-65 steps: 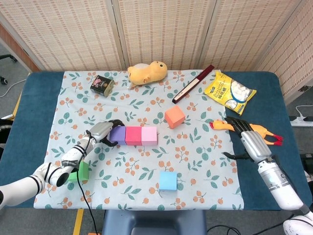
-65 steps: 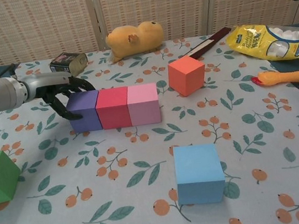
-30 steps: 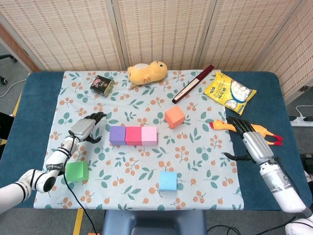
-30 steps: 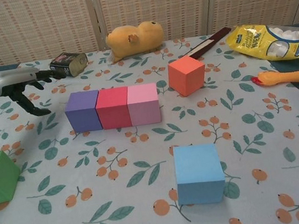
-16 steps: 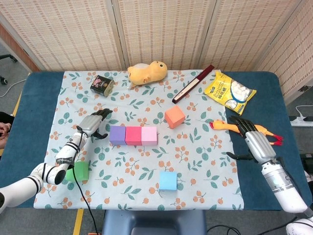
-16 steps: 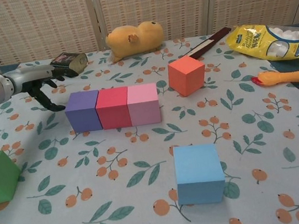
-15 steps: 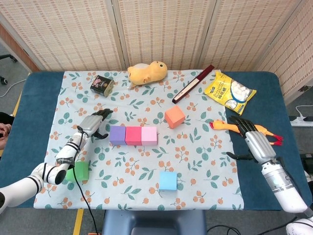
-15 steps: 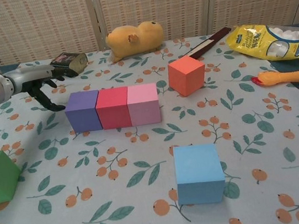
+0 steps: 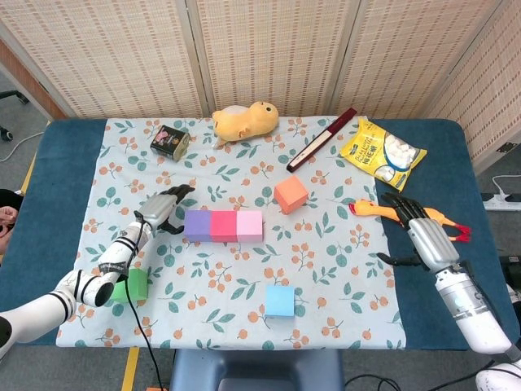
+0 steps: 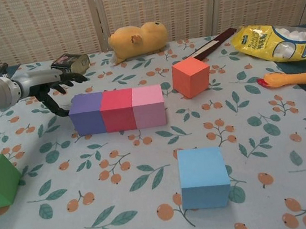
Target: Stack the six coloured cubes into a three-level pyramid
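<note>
Purple [image 9: 196,225], red [image 9: 223,226] and pink [image 9: 249,226] cubes stand side by side in a row mid-cloth. The orange cube [image 9: 291,195] lies behind them to the right, and the blue cube [image 9: 279,300] sits near the front edge. My left forearm partly hides the green cube [image 9: 130,286] at front left. My left hand [image 9: 163,208] has its fingers spread at the purple cube's [image 10: 86,113] left side, thumb against it, holding nothing. My right hand [image 9: 419,232] hovers with spread fingers over the blue table at right, empty.
At the back lie a small tin [image 9: 169,140], a yellow plush toy [image 9: 244,120], a dark red stick [image 9: 321,138] and a yellow snack bag [image 9: 383,153]. A rubber chicken [image 9: 370,208] lies beside my right hand.
My left hand let go of the purple cube, drew back left, then came back against its left side. The row has shifted slightly right. The right hand barely moved.
</note>
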`<control>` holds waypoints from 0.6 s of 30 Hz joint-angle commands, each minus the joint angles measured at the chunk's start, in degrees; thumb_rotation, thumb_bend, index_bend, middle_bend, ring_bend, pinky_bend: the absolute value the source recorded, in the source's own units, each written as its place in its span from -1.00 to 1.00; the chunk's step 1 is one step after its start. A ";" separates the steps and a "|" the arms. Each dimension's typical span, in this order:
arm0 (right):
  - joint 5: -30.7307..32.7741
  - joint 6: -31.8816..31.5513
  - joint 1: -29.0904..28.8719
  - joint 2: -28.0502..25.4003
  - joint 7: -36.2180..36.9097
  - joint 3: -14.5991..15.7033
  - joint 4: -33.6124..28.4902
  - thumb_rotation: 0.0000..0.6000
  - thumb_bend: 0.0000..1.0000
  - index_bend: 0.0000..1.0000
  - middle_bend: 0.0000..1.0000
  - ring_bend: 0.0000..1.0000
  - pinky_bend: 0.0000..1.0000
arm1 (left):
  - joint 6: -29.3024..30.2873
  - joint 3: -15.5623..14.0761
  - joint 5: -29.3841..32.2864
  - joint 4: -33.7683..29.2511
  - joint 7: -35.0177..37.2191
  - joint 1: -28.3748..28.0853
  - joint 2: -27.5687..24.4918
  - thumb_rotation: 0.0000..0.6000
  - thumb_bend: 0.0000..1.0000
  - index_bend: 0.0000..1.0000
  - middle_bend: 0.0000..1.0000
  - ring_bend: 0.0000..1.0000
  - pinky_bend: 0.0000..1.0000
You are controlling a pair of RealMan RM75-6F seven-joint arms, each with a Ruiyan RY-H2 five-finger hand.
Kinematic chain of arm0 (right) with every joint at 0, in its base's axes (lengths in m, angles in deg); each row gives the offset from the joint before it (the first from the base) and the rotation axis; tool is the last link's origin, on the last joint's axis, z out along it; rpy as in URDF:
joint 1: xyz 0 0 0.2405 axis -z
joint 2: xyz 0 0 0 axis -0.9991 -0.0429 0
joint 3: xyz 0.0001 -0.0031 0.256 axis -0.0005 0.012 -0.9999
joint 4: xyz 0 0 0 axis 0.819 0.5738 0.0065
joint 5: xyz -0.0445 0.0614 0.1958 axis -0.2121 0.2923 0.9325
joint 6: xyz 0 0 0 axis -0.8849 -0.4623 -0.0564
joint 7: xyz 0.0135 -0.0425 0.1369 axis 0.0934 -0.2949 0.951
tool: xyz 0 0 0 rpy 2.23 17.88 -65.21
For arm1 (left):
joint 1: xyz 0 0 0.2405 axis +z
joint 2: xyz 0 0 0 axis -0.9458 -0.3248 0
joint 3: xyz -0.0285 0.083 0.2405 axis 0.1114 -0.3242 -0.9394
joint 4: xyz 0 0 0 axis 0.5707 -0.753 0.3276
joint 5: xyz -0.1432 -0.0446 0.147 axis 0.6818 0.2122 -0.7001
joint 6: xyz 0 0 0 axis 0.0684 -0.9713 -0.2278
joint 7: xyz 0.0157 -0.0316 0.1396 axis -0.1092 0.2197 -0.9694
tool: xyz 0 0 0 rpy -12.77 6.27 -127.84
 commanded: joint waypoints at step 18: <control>-0.92 -1.81 1.04 -0.88 1.79 -0.16 0.36 1.00 -0.83 -1.00 -0.92 -1.00 -0.91 | 9.94 -0.07 0.57 -8.29 -1.33 7.02 -8.13 1.00 -0.38 -0.82 -1.00 -1.00 -0.74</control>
